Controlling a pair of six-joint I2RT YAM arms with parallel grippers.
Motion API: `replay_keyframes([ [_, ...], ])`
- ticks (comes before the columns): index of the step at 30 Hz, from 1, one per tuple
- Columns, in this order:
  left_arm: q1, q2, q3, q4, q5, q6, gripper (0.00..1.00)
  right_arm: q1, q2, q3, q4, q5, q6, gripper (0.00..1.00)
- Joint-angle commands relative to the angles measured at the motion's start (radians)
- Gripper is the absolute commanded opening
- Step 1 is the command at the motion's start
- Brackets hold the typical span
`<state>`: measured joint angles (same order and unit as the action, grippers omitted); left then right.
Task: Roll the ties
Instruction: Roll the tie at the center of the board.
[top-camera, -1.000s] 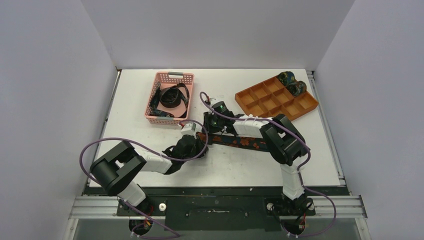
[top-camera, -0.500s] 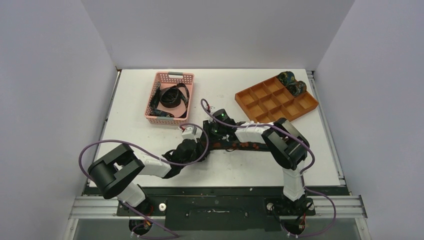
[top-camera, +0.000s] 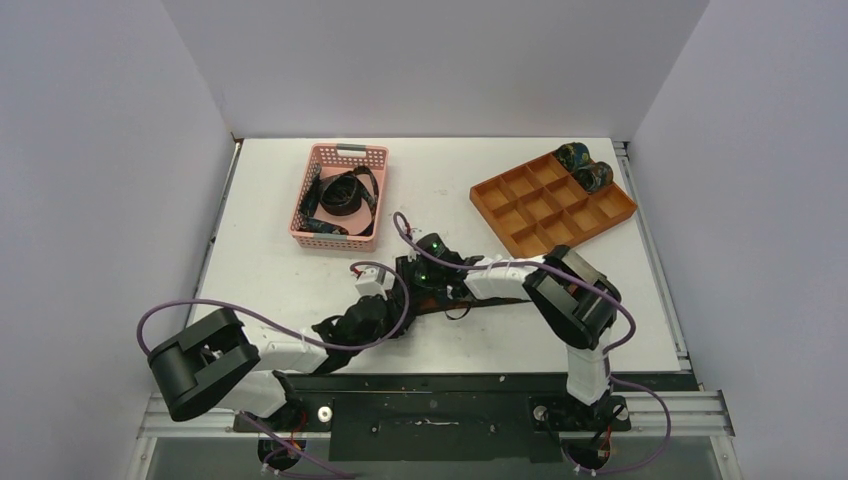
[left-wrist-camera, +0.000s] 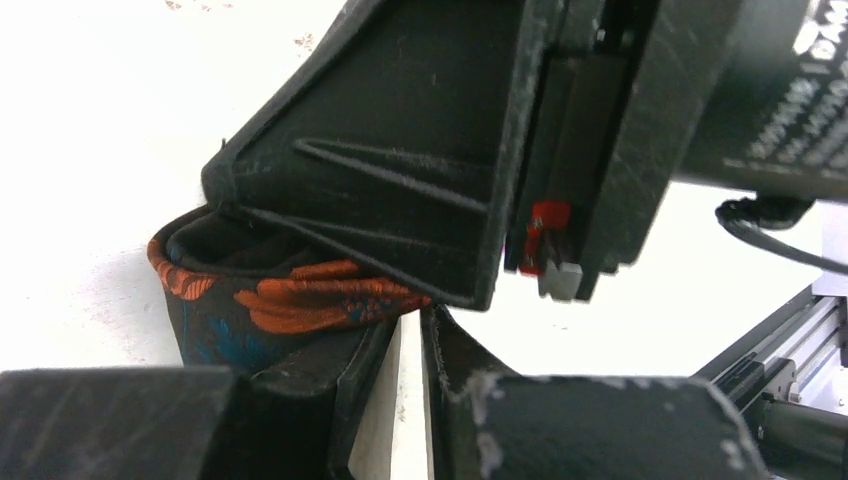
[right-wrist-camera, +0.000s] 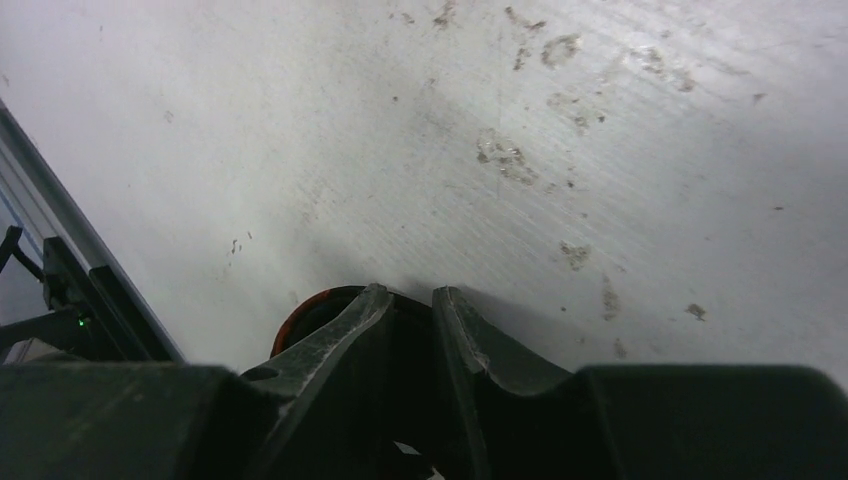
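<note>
- Black fabric with orange-red motifs: the tie (left-wrist-camera: 285, 300) lies on the white table (top-camera: 270, 260), near its front middle, with its folded end between the two grippers.
- On the left gripper (left-wrist-camera: 412, 325) the fingers are nearly together, with a thin slit of table showing between them. The folded end rests against the outer side of one finger.
- On the right gripper (right-wrist-camera: 410, 292) the fingers stand close with darkness between. From this near I cannot tell whether they pinch fabric.
- Two rolled ties (top-camera: 585, 167) sit at the far right end of the orange tray (top-camera: 530, 200).
- Loose ties (top-camera: 340, 195) lie in the pink basket (top-camera: 345, 152).
</note>
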<state>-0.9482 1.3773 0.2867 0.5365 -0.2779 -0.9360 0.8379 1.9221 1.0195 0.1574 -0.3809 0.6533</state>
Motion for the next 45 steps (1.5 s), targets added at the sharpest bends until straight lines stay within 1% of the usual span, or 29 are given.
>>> replay_keyframes([
  [1,-0.017,-0.07,-0.006,-0.002,-0.044,-0.007,0.13,-0.048,-0.028,0.043,-0.231,0.129,-0.026,0.28],
  [5,-0.035,-0.139,-0.031,-0.047,-0.038,-0.012,0.16,-0.089,-0.052,0.13,-0.27,0.133,-0.045,0.44],
  [9,-0.047,-0.244,-0.059,-0.125,-0.035,-0.027,0.19,-0.125,-0.079,0.189,-0.307,0.132,-0.063,0.53],
  [13,-0.054,-0.374,-0.067,-0.234,-0.024,-0.046,0.22,-0.149,-0.161,0.169,-0.333,0.17,-0.085,0.56],
  [15,-0.056,-0.463,-0.062,-0.328,-0.03,-0.053,0.24,-0.142,-0.226,0.104,-0.323,0.175,-0.104,0.56],
  [17,-0.053,-0.557,-0.058,-0.443,-0.066,-0.067,0.26,-0.133,-0.291,0.039,-0.305,0.159,-0.114,0.57],
  [18,-0.052,-0.603,-0.057,-0.49,-0.092,-0.069,0.3,-0.124,-0.318,0.009,-0.295,0.154,-0.12,0.58],
  [20,-0.043,-0.691,-0.062,-0.572,-0.157,-0.068,0.4,-0.103,-0.365,-0.041,-0.277,0.157,-0.123,0.59],
  [21,-0.036,-0.731,-0.067,-0.594,-0.185,-0.066,0.48,-0.091,-0.381,-0.059,-0.266,0.16,-0.124,0.59],
  [23,0.004,-0.789,-0.077,-0.616,-0.195,-0.065,0.66,-0.064,-0.388,-0.078,-0.259,0.164,-0.126,0.59],
  [25,0.059,-0.826,-0.085,-0.628,-0.166,-0.064,0.83,-0.032,-0.376,-0.085,-0.26,0.174,-0.136,0.59],
  [26,0.094,-0.838,-0.098,-0.624,-0.133,-0.062,0.89,-0.022,-0.368,-0.088,-0.258,0.179,-0.139,0.59],
  [28,0.175,-0.855,-0.124,-0.595,-0.06,-0.06,0.95,-0.012,-0.35,-0.102,-0.239,0.172,-0.136,0.58],
  [30,0.236,-0.86,-0.158,-0.536,0.023,-0.057,0.95,-0.01,-0.332,-0.117,-0.213,0.165,-0.128,0.58],
  [31,0.258,-0.858,-0.171,-0.51,0.053,-0.061,0.93,-0.011,-0.327,-0.121,-0.206,0.168,-0.123,0.57],
  [34,0.292,-0.837,-0.196,-0.474,0.104,-0.072,0.9,-0.014,-0.311,-0.131,-0.178,0.169,-0.112,0.56],
  [38,0.301,-0.796,-0.209,-0.44,0.143,-0.073,0.87,-0.022,-0.286,-0.142,-0.165,0.166,-0.098,0.53],
  [41,0.302,-0.763,-0.218,-0.392,0.17,-0.068,0.85,-0.041,-0.278,-0.162,-0.117,0.144,-0.084,0.51],
  [45,0.308,-0.717,-0.225,-0.33,0.202,-0.065,0.83,-0.075,-0.276,-0.195,-0.08,0.104,-0.065,0.46],
])
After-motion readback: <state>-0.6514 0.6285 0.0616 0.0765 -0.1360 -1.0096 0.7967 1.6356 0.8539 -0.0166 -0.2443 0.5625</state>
